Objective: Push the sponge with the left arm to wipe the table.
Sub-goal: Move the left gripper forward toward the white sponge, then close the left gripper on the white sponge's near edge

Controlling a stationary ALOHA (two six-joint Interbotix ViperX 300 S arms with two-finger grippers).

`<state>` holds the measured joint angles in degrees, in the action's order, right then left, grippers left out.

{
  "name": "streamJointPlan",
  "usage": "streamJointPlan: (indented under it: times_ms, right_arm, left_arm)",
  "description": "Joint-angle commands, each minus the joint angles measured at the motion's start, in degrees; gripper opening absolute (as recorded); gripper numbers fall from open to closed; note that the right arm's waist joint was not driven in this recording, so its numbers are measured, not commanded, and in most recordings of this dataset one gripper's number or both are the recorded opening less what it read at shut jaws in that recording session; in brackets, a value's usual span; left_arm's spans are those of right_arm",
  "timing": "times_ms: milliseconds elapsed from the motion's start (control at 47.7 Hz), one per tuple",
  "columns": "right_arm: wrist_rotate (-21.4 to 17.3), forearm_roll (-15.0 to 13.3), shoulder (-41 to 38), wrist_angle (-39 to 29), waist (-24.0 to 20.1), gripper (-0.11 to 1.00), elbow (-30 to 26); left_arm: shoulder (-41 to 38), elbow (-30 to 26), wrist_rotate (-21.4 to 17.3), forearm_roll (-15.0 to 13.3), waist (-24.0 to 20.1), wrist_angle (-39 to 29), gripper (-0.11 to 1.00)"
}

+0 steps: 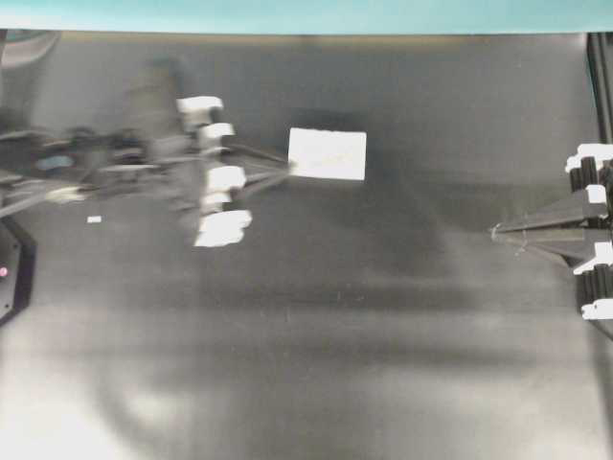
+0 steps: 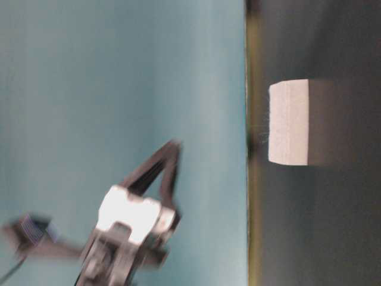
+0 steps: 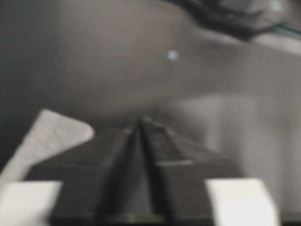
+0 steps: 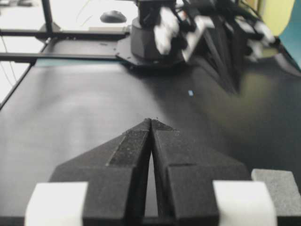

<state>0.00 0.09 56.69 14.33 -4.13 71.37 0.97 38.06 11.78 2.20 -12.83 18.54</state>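
The white sponge [image 1: 328, 154] lies on the dark table [image 1: 335, 335], toward the far side. My left arm [image 1: 144, 163] is motion-blurred, and its left gripper [image 1: 287, 165] has its fingertips together in the air well above the table. The table-level view shows the sponge [image 2: 289, 122] resting on the table and the left gripper [image 2: 174, 145] with its fingers meeting in a point. In the left wrist view the left gripper [image 3: 141, 120] is shut with nothing in it, and the sponge [image 3: 47, 136] lies just to its left. The right gripper [image 1: 495, 232] rests shut at the right edge.
A teal strip [image 1: 306, 14] runs along the table's far edge. A tiny white speck [image 1: 94, 219] lies on the table below the left arm. The right wrist view shows the shut right gripper [image 4: 151, 121] and the blurred left arm [image 4: 207, 28] across the table.
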Motion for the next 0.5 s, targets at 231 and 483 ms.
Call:
streamJointPlan:
  times_ms: [231,483]
  right_arm:
    - [-0.53,0.00,0.18,0.18,0.00,-0.01,0.26]
    - [-0.44,0.00,0.18,0.18,0.00,-0.01,0.70]
  left_arm:
    - [-15.47,-13.89,2.11,0.26,-3.25,-5.54,0.72]
    - [-21.53,-18.02,1.67,0.26,-6.50,-6.24,0.68]
